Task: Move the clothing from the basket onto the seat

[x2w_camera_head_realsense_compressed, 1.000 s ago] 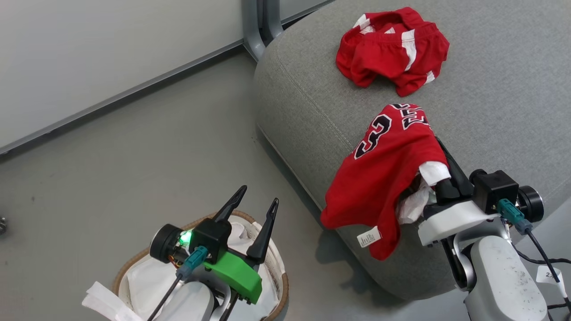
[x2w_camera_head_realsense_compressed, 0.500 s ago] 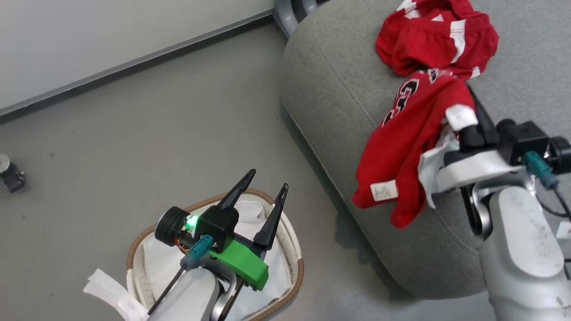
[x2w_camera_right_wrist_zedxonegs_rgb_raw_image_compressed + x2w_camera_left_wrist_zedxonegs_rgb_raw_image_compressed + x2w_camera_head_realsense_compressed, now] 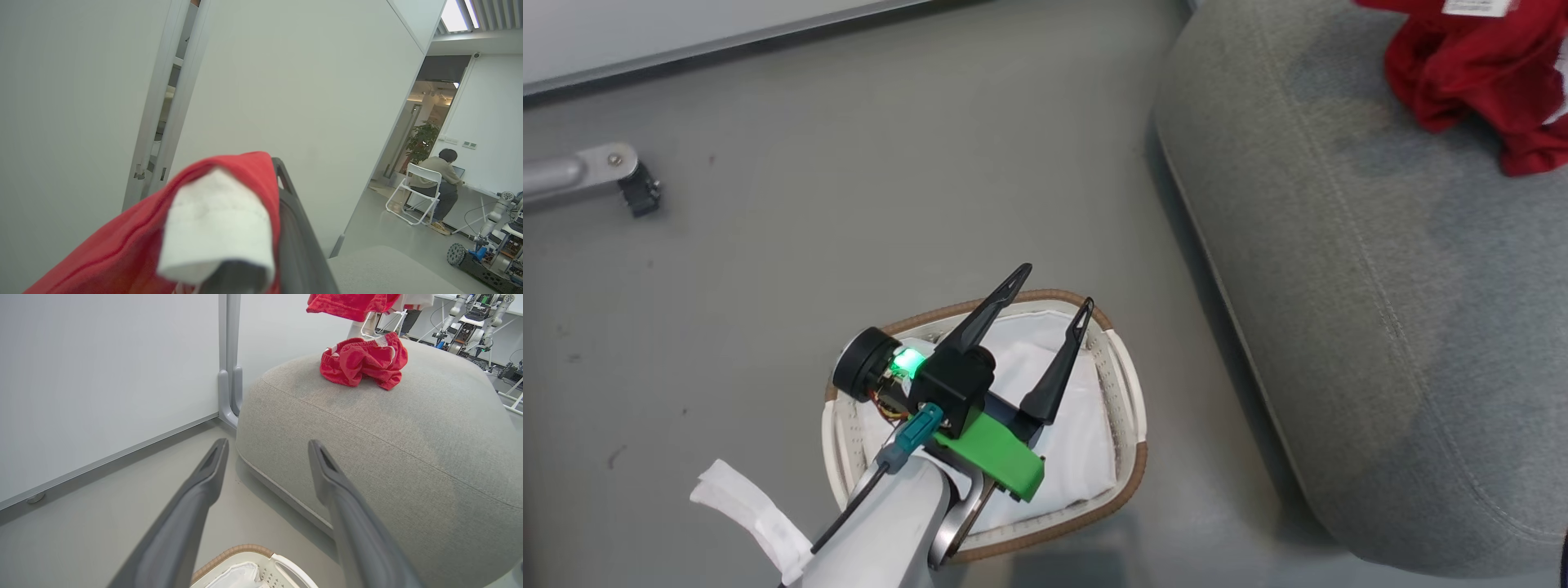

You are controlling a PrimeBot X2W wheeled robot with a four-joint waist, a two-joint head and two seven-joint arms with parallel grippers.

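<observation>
While the left tool (image 3: 1056, 285) hangs released over the basket (image 3: 1135, 425) at lower centre, a pair of red shorts (image 3: 1478, 73) lies on the seat (image 3: 1339, 286) at upper right. The right tool (image 3: 261, 171) is clenched on a jersey (image 3: 122, 245), draped at its view's lower left.

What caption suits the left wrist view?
Open claw above the basket, facing a grey seat topped by crumpled red shorts.

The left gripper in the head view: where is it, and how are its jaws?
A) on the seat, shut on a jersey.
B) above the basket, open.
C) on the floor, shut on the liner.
B: the left gripper hangs over the basket with its jaws wide apart and empty.
</observation>
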